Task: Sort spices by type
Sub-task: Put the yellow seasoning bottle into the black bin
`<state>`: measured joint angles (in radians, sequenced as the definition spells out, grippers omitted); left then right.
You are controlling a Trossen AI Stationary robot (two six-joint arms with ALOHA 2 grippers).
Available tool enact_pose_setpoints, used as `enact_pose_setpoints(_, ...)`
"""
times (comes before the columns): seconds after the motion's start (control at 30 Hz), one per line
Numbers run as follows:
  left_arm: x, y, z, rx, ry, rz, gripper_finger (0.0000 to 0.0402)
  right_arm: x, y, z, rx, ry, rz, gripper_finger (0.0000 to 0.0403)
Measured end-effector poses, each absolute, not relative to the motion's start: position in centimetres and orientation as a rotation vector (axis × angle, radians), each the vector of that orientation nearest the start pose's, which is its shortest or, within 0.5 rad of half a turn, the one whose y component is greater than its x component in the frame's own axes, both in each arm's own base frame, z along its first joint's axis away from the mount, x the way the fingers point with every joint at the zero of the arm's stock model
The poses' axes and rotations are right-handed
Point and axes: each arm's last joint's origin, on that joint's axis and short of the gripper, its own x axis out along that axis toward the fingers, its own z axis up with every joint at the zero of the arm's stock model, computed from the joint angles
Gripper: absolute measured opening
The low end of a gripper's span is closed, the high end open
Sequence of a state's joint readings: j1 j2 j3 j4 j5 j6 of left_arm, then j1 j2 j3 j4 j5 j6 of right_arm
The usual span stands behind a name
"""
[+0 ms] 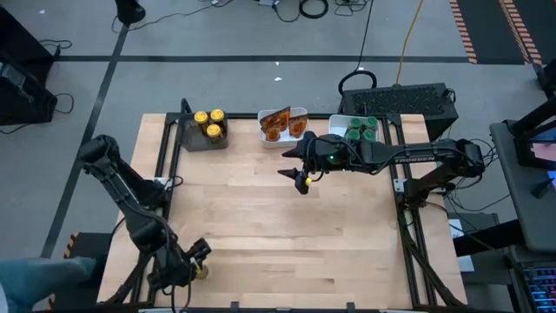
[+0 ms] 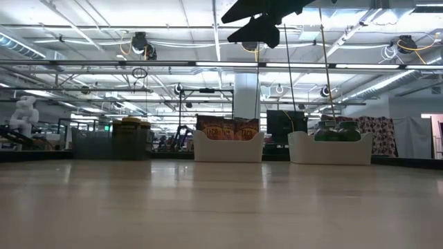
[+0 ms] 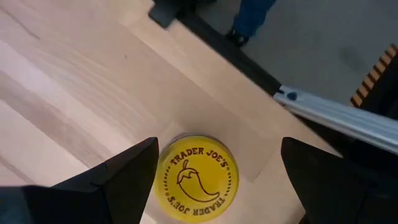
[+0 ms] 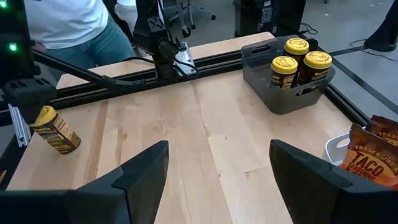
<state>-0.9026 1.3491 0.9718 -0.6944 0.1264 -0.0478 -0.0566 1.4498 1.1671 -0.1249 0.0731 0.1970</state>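
Note:
One yellow-lidded spice jar (image 3: 198,177) stands lid up on the table near its near left corner (image 1: 201,273), also visible in the right wrist view (image 4: 55,129). My left gripper (image 3: 217,149) hovers open just above it, a finger on either side of the lid, touching nothing (image 1: 198,255). My right gripper (image 1: 301,181) hangs open over the middle of the table, holding nothing (image 4: 219,146). Three yellow-lidded jars (image 1: 211,124) stand in the grey tray (image 1: 193,139), orange-brown packets (image 1: 280,123) in a white tray (image 1: 263,135), and green-lidded jars (image 1: 361,130) in another white tray (image 1: 337,123).
The three trays stand in a row along the table's far edge (image 2: 111,142) (image 2: 228,146) (image 2: 331,148). Bare wood lies between them and the near edge. Dark rails (image 3: 336,115) run along the table's sides. A person in jeans (image 4: 81,37) stands beyond the left side.

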Motion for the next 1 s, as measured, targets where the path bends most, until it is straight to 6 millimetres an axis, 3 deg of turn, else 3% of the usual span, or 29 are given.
enact_pose_setpoints(0.43, 16.0, -20.4, 22.9, 0.526, 1.085, -0.822, 0.0342, 32.8, -2.1, 31.7, 0.183, 0.395, -0.166, 0.0263)
enact_pose_setpoints(1.0, 15.7, -20.0, 21.7, 0.538, 1.119, -0.819, 0.0342, 32.8, -2.1, 31.7, 0.185, 0.395, -0.167, 0.0263)
